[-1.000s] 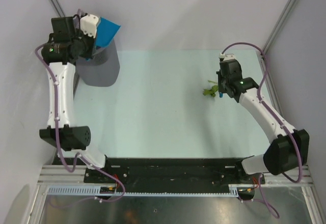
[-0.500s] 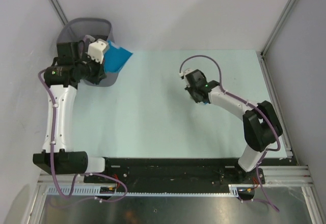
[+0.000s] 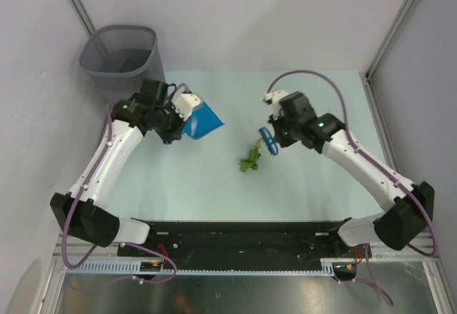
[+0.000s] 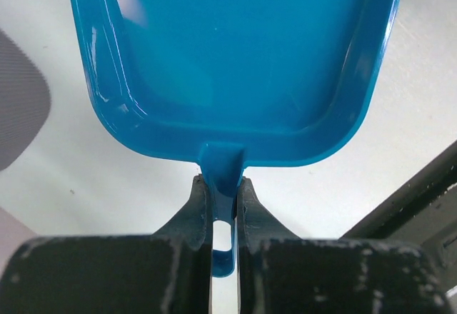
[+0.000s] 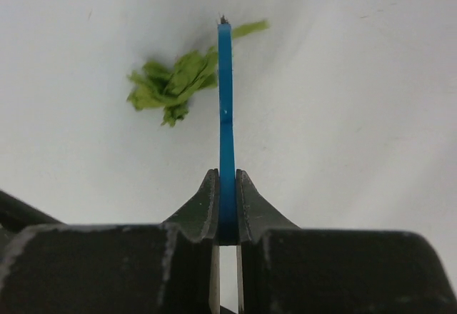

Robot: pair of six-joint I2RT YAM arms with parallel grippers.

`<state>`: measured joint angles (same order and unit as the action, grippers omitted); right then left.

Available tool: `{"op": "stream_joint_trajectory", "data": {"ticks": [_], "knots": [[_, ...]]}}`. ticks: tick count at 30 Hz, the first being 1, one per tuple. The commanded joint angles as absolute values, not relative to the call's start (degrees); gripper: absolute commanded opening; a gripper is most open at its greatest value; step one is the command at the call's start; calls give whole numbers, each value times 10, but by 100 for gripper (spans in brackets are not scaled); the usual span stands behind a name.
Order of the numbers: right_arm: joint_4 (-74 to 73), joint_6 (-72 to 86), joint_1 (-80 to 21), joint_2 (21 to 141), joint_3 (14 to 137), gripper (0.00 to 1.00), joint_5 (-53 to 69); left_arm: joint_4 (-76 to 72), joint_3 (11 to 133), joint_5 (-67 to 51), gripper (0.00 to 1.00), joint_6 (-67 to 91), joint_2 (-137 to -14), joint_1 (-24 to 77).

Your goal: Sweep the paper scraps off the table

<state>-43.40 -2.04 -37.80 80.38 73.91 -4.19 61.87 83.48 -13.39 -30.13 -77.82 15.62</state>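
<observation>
The green paper scraps (image 3: 250, 160) lie bunched in a small pile near the middle of the pale mint table (image 3: 214, 193). In the right wrist view the paper scraps (image 5: 171, 82) sit just left of the blue brush (image 5: 226, 114). My right gripper (image 3: 275, 140) is shut on the blue brush (image 3: 268, 141), to the upper right of the pile. My left gripper (image 3: 175, 120) is shut on the handle of the blue dustpan (image 3: 202, 121), held left of the pile. In the left wrist view my left gripper (image 4: 222, 194) clamps the handle, and the dustpan (image 4: 228, 57) is empty.
A grey mesh wastebasket (image 3: 121, 58) stands on the table's far left corner. Metal frame posts rise at the far corners. A black rail (image 3: 243, 232) runs along the near edge between the arm bases.
The left arm has swung the dustpan from over the wastebasket to the table's middle left. The right arm has moved the brush, and the scraps now lie lower and more central than a second ago.
</observation>
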Motion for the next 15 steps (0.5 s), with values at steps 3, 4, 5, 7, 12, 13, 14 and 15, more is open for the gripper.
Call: {"op": "stream_joint_trajectory", "data": {"ticks": [3, 4, 5, 7, 12, 13, 14, 15], "knots": [[-431, 39, -285, 766, 772, 0, -23, 606, 766, -72, 0, -333, -789, 238], [-427, 46, -271, 771, 771, 0, -26, 602, 753, -61, 0, -335, -792, 250], [-411, 45, -262, 775, 771, 0, -24, 599, 740, -47, 0, -336, -797, 278], [-385, 33, -251, 802, 772, 0, -11, 590, 708, -1, 0, -327, -806, 304], [-337, -45, -252, 896, 829, 0, -20, 586, 665, -3, 0, -316, -844, 353], [-339, -61, -253, 939, 839, 0, -22, 585, 663, -11, 0, -316, -852, 356], [-345, -101, -256, 960, 853, 0, -18, 584, 659, -15, 0, -313, -866, 358], [-348, -115, -263, 983, 872, 0, -18, 583, 656, -18, 0, -313, -876, 359]]}}
